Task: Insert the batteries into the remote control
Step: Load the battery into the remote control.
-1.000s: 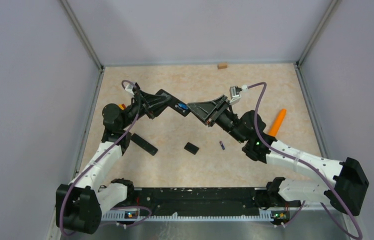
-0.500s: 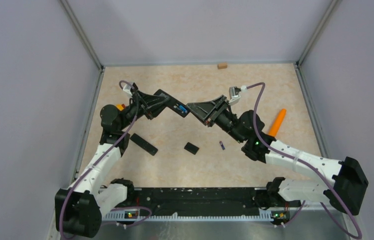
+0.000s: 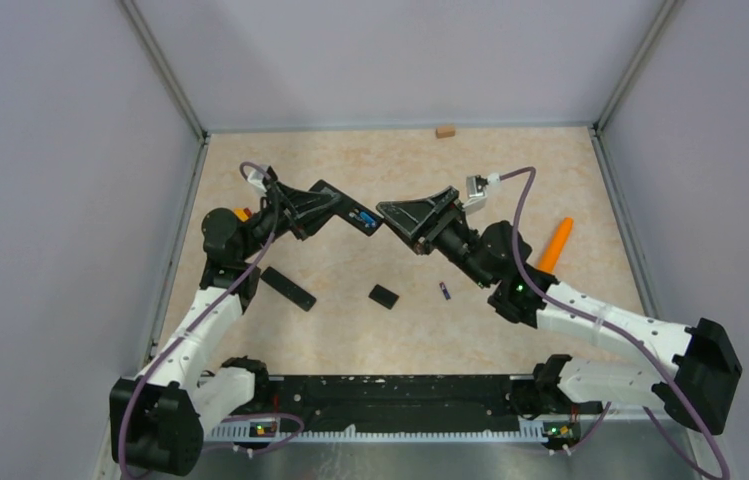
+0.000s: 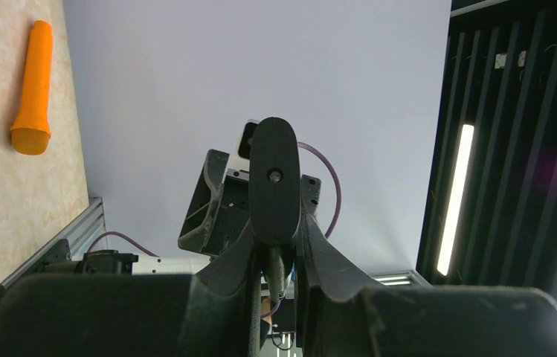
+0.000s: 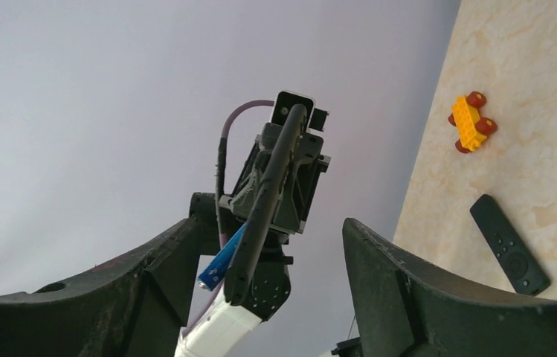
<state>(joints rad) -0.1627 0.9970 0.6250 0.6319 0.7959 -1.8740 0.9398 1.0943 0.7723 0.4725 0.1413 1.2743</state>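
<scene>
My left gripper (image 3: 335, 207) is shut on a black remote control (image 3: 352, 213) and holds it in the air above the table's middle. In the left wrist view the remote (image 4: 274, 178) stands upright between my closed fingers (image 4: 239, 260). A blue battery (image 3: 363, 215) sits at the remote's open back; in the right wrist view this battery (image 5: 222, 257) leans out at an angle from the remote (image 5: 266, 201). My right gripper (image 3: 386, 213) is open and empty, with its jaws on either side of the remote's end without touching it. A second small dark battery (image 3: 444, 291) lies on the table.
A second black remote (image 3: 288, 288) and a small black cover piece (image 3: 383, 295) lie on the table. An orange cone stick (image 3: 554, 245) lies at the right. A yellow toy with red wheels (image 5: 471, 121) lies near the left arm. A tan block (image 3: 444, 131) sits by the back wall.
My right gripper has drawn back slightly to the right, and opened wider. My left gripper has shifted a little with the remote still held.
</scene>
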